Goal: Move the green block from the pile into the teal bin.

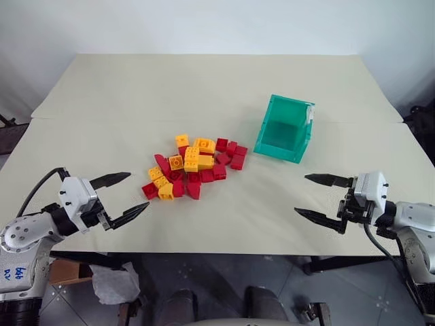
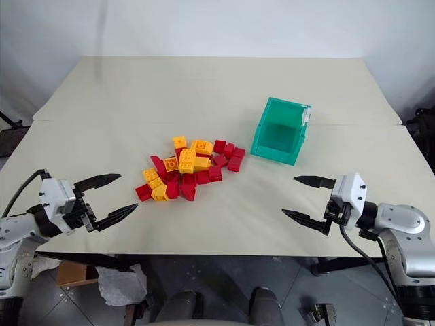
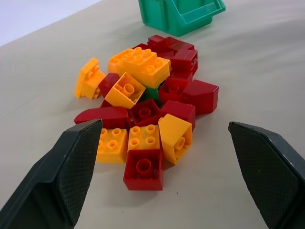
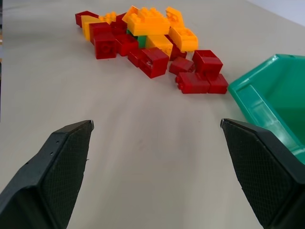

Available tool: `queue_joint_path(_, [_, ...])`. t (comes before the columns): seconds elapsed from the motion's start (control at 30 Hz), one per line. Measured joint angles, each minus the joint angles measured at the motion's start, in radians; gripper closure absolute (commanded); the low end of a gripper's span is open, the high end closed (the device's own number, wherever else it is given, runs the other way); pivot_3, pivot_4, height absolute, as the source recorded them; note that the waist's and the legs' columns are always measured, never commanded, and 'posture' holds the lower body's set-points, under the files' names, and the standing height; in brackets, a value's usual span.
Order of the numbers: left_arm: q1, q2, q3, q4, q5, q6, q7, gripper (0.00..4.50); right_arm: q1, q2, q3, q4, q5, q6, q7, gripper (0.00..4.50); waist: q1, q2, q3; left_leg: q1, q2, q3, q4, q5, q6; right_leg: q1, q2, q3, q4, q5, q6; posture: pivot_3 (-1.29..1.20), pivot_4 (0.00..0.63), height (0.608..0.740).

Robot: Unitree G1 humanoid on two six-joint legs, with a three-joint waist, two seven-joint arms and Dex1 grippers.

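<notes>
Bright even light, soft shadows, sharp focus.

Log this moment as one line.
left gripper open | right gripper open | small dark green plastic brick buried in pile | teal plastic bin empty

No readable text on the bricks or table. The bin [image 1: 284,129] carried a small white tag [image 1: 311,113] at its rim, blank or too small to read. Blue handwriting on the left arm [image 1: 18,273] was illegible.
</notes>
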Motion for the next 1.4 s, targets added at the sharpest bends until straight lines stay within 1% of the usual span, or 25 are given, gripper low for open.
queue_joint_path(0.13, [0.000,-0.019,-0.001,-0.001,-0.002,0.013,0.020,0.00,-0.019,0.015,0.002,0.004,0.002,0.005,-0.003,0.02,0.000,0.000,0.000,0.000,0.000,0.000,0.000,0.000,0.000,0.000,0.000,0.000,0.000,0.000,0.000,0.00,0.150,0.740])
queue_joint_path(0.27, [0.015,-0.024,0.023,0.001,-0.008,0.059,0.056,0.00,-0.056,0.074,0.025,-0.060,0.041,0.074,-0.046,0.02,-0.002,0.000,0.000,0.000,0.001,0.000,0.001,-0.001,-0.001,-0.001,0.000,-0.001,0.002,0.000,0.000,0.00,0.150,0.740])
queue_joint_path(0.33, [0.047,-0.023,0.054,0.014,-0.012,0.059,0.056,0.00,-0.079,0.100,0.042,-0.108,0.062,0.108,-0.073,0.02,-0.002,0.000,0.000,0.001,0.001,0.000,0.001,-0.001,-0.002,-0.001,0.000,-0.002,0.002,0.000,0.000,0.00,0.150,0.740])
queue_joint_path(0.4, [0.095,-0.023,0.095,0.065,-0.019,0.058,0.049,0.00,-0.095,0.121,0.050,-0.148,0.072,0.130,-0.095,0.02,-0.002,0.000,0.000,0.001,0.002,0.001,0.001,-0.002,-0.002,-0.001,0.000,-0.002,0.002,0.000,0.000,0.00,0.150,0.740])
queue_joint_path(0.47, [0.136,-0.023,0.124,0.114,-0.020,0.059,0.039,0.00,-0.100,0.129,0.058,-0.171,0.074,0.145,-0.107,0.02,0.000,0.000,0.000,0.000,0.002,0.001,0.001,-0.003,-0.001,-0.001,0.000,-0.003,0.002,0.000,0.000,0.00,0.150,0.740])
queue_joint_path(0.57, [0.174,-0.023,0.160,0.141,-0.030,0.061,0.019,0.00,-0.107,0.133,0.075,-0.186,0.074,0.158,-0.117,0.02,0.009,-0.001,0.000,0.000,0.002,0.001,0.003,-0.004,0.000,-0.001,0.000,-0.003,0.001,0.000,0.000,0.00,0.150,0.740])
queue_joint_path(0.67, [0.190,-0.023,0.180,0.143,-0.051,0.072,-0.001,0.59,-0.107,0.133,0.075,-0.187,0.077,0.171,-0.121,0.00,0.014,-0.001,0.000,0.000,0.002,0.001,0.003,-0.005,0.000,-0.001,0.000,-0.003,0.001,0.000,0.000,0.00,0.150,0.740])
queue_joint_path(0.83, [0.199,-0.028,0.182,0.091,-0.081,0.097,-0.011,2.12,-0.107,0.130,0.074,-0.188,0.082,0.172,-0.119,0.00,0.013,-0.001,0.000,0.000,0.003,0.002,0.003,-0.005,0.000,-0.001,0.000,-0.003,0.001,0.000,0.000,0.00,0.150,0.740])
queue_joint_path(0.9, [0.199,-0.029,0.179,0.070,-0.085,0.103,-0.015,2.27,-0.107,0.130,0.074,-0.188,0.082,0.172,-0.119,0.00,0.012,-0.001,0.000,0.000,0.003,0.002,0.003,-0.005,0.000,-0.001,0.000,-0.003,0.001,0.000,0.000,0.00,0.150,0.740])
queue_joint_path(0.93, [0.190,-0.029,0.168,0.058,-0.087,0.116,-0.018,2.56,-0.099,0.125,0.067,-0.188,0.083,0.171,-0.119,0.00,0.006,-0.001,0.000,0.000,0.003,0.002,0.003,-0.005,0.000,-0.001,0.001,-0.003,0.002,0.000,0.000,0.00,0.150,0.740])
queue_joint_path(1.0, [0.103,-0.028,0.071,-0.018,-0.092,0.162,-0.025,3.12,-0.077,0.112,0.031,-0.187,0.081,0.170,-0.120,0.00,0.021,-0.001,0.000,0.000,0.003,0.002,0.006,-0.005,0.000,0.000,0.000,-0.003,0.002,0.000,0.000,0.00,0.150,0.740])
queue_joint_path(1.07, [0.033,-0.029,0.007,-0.065,-0.094,0.192,-0.026,3.77,-0.069,0.108,0.025,-0.188,0.081,0.170,-0.121,0.00,0.023,-0.001,0.000,0.000,0.003,0.002,0.006,-0.006,0.000,0.000,0.000,-0.003,0.002,0.000,0.000,0.00,0.150,0.740])
queue_joint_path(1.13, [-0.102,-0.040,-0.098,-0.075,-0.088,0.234,-0.034,4.38,-0.042,0.106,0.007,-0.196,0.081,0.170,-0.123,0.00,0.029,-0.001,0.000,0.000,0.003,0.002,0.007,-0.006,0.000,0.000,0.001,-0.003,0.004,0.000,0.000,0.00,0.150,0.740])
queue_joint_path(1.2, [-0.248,-0.080,-0.200,-0.060,-0.074,0.258,-0.040,4.46,-0.022,0.106,-0.001,-0.215,0.081,0.170,-0.132,0.00,0.029,-0.001,0.000,-0.001,0.002,0.002,0.009,-0.006,0.000,0.000,0.001,-0.003,0.005,0.000,0.000,0.00,0.150,0.740])
queue_joint_path(1.27, [-0.333,-0.113,-0.260,-0.028,-0.057,0.261,-0.040,4.46,-0.010,0.108,-0.007,-0.234,0.081,0.170,-0.146,0.00,0.021,-0.001,0.000,0.000,0.003,0.004,0.009,-0.007,0.000,0.000,0.001,-0.003,0.005,0.000,0.000,0.00,0.150,0.740])
queue_joint_path(1.4, [-0.478,-0.168,-0.393,0.132,0.064,0.215,-0.052,4.46,0.029,0.117,-0.014,-0.248,0.078,0.170,-0.181,0.00,0.013,-0.001,0.000,0.000,0.003,0.006,0.010,-0.007,0.000,-0.001,0.001,-0.004,0.005,0.000,0.000,0.00,0.150,0.740])
